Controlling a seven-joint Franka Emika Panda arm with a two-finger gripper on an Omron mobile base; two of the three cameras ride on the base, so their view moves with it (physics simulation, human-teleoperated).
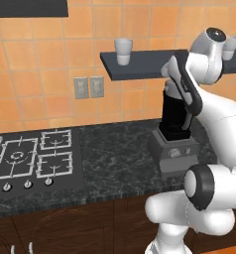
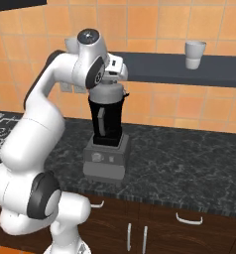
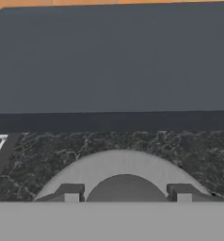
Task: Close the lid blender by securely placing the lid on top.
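Observation:
The blender stands on the dark stone counter, a black jar with a grey side handle on a boxy grey base with a front knob. The round grey lid sits level at the jar's mouth, right under the shelf. My gripper reaches down onto it from above. In the hand view the lid curves across the bottom, and my gripper has its two fingertips pressed against either side of the lid's raised centre knob. In the left base view my forearm hides the jar's top.
A dark wall shelf hangs just above the blender and carries a white cup, the white cup standing right of my hand. A gas hob lies at the counter's left. Wall sockets sit on the orange tiles.

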